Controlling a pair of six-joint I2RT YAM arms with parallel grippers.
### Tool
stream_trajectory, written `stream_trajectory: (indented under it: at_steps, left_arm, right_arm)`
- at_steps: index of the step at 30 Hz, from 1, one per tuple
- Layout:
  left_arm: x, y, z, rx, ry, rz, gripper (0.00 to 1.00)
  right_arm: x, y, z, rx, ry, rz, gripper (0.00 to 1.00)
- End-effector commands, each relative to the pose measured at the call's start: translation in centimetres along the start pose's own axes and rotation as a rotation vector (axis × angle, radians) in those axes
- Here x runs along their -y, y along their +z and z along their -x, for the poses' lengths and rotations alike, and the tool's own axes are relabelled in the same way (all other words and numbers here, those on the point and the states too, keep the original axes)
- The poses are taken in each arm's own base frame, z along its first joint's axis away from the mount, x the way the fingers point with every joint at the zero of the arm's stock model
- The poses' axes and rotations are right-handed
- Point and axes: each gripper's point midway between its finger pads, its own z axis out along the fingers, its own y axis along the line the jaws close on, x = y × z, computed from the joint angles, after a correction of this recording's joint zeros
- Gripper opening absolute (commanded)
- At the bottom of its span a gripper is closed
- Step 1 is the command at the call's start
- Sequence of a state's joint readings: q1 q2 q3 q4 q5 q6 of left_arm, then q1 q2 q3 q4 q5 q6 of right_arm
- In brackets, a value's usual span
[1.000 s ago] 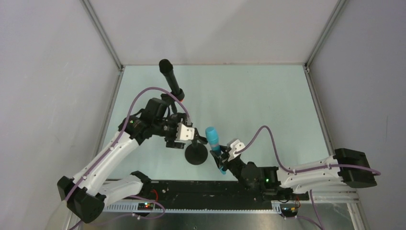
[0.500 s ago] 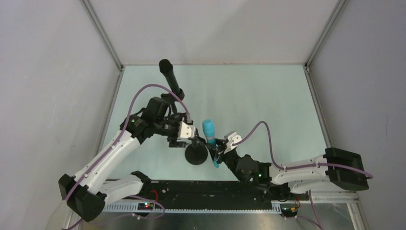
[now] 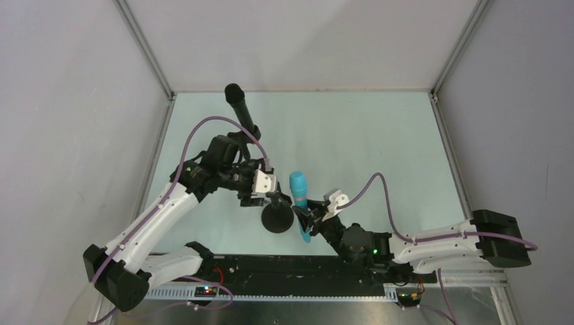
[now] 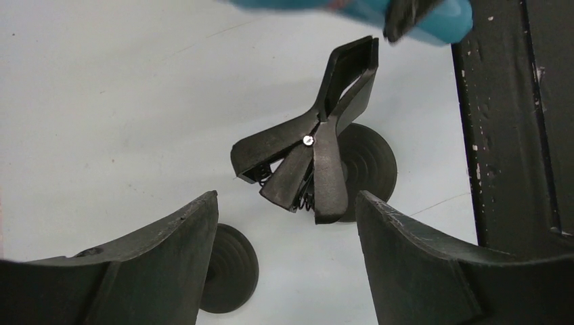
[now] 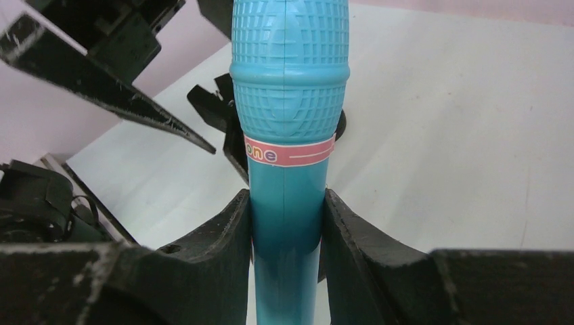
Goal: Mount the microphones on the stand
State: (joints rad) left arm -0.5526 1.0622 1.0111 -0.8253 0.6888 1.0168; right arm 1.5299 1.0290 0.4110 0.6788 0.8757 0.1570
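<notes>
Turquoise microphone clamped in right gripper.

Turquoise microphone: cropped by top and bottom edges in right wrist view; a mere strip under the top edge in left wrist view. Black microphone: lower end lost behind left arm. Round black disc: part-hidden behind a finger of left pincer. Stand clip: too small from above to judge.

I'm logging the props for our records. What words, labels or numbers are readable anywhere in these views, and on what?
"one": on the pink band around the turquoise microphone; the band curves out of view to the left of these letters.
No text shows on the black microphone or the stand's clip.
</notes>
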Motion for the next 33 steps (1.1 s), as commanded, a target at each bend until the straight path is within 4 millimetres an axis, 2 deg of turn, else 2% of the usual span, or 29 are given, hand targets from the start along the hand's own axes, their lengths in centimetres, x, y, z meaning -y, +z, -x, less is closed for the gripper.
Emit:
stream_trajectory:
  at_steps: [1,6,14,20,24,26,27,29,30,31,33]
  left_arm:
    - [-0.8,-0.6,2.3,0.058,0.013,0.02,0.78]
    - [-0.4,-0.8,2.7,0.069,0.01,0.021,0.78]
    - [0.6,-0.6,3.8,0.102,0.016,-0.012,0.76]
    - [1.7,-1.0,4.6,0.125,0.006,-0.015,0.75]
    - [2.3,-1.2,4.2,0.11,-0.022,0.0,0.72]
    - [2.3,-1.3,3.6,0.09,-0.025,0.017,0.69]
    - [2.0,-1.4,3.2,0.069,-0.03,0.039,0.68]
    - [1.0,-1.5,2.7,0.038,-0.068,0.099,0.67]
    - [0.7,-1.6,2.6,0.029,-0.1,0.119,0.7]
    - [0.1,-1.8,2.6,0.019,-0.105,0.147,0.72]
    - [0.0,-2.2,3.0,0.03,-0.108,0.164,0.74]
  right_arm:
    - [-2.6,1.1,1.9,0.069,0.04,0.051,0.0]
    - [-1.8,1.9,1.4,0.068,0.035,-0.008,0.0]
    - [0.9,3.6,4.0,0.17,0.086,-0.108,0.0]
    - [1.0,4.4,4.6,0.192,0.095,-0.111,0.0]
    - [1.6,4.9,4.3,0.184,0.075,-0.131,0.0]
    - [3.5,4.7,4.4,0.153,0.045,-0.18,0.0]
    - [4.7,5.1,4.3,0.134,0.091,-0.201,0.0]
    - [7.7,4.8,2.6,0.021,0.151,-0.265,0.0]
    - [9.0,4.1,0.9,-0.057,0.144,-0.299,0.0]
    - [10.6,4.1,0.3,-0.089,0.139,-0.331,0.0]
    - [12.3,3.6,-1.8,-0.188,0.109,-0.369,0.0]
